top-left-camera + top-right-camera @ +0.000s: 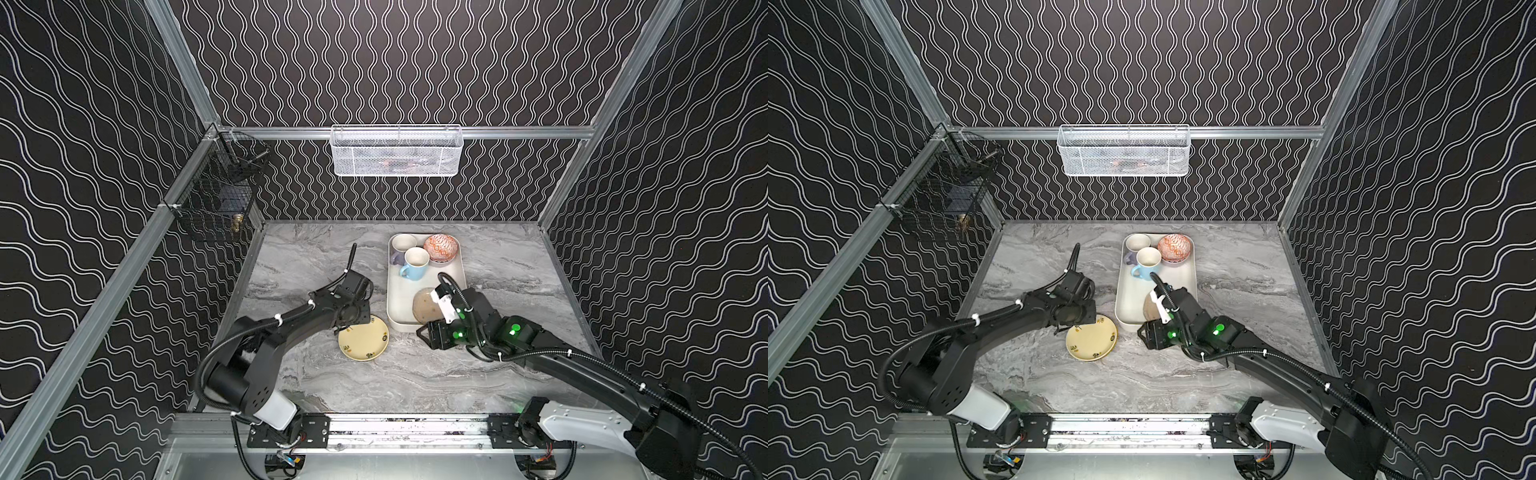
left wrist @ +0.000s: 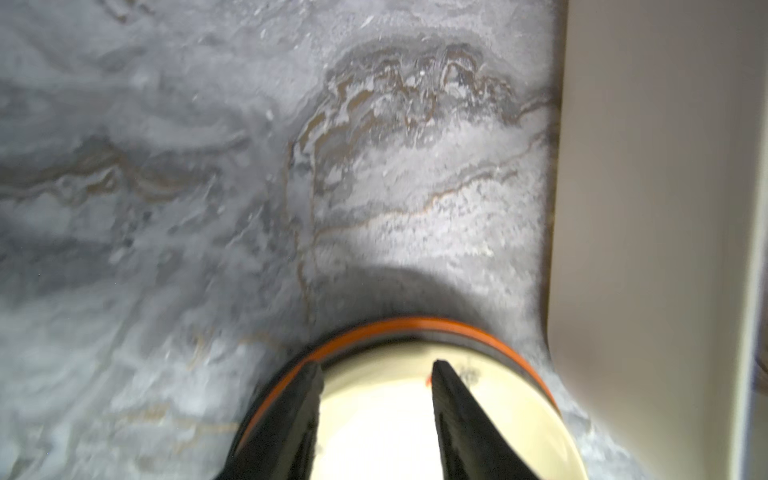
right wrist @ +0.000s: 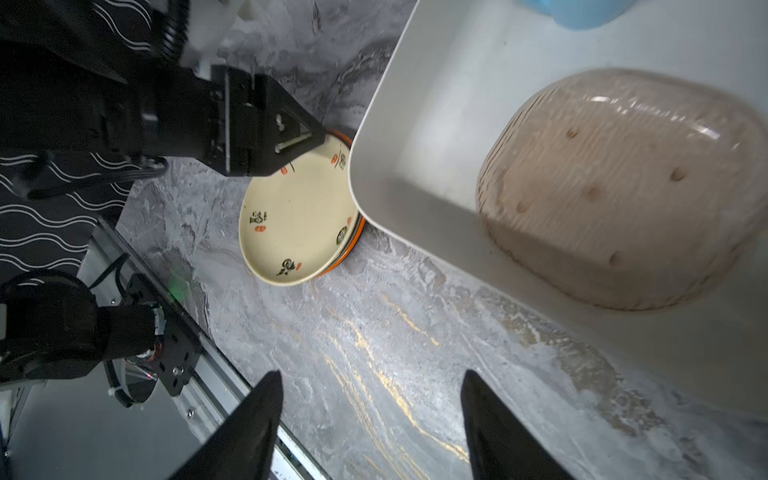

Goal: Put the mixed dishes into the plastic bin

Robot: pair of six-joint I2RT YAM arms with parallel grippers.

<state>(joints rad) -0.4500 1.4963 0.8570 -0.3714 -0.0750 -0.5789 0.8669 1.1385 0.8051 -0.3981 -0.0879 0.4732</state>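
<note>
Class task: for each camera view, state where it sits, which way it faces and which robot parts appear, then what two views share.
Both top views: high above the near edge of the table, looking down at the plastic bin and pale yellow plate; left arm and right arm show.
Left wrist: on the left arm, facing down at the plate beside the bin; left gripper shows.
Right wrist: by the bin's near corner, facing plate and left gripper; right gripper shows.
Shared: both wrist views show plate and bin.
</note>
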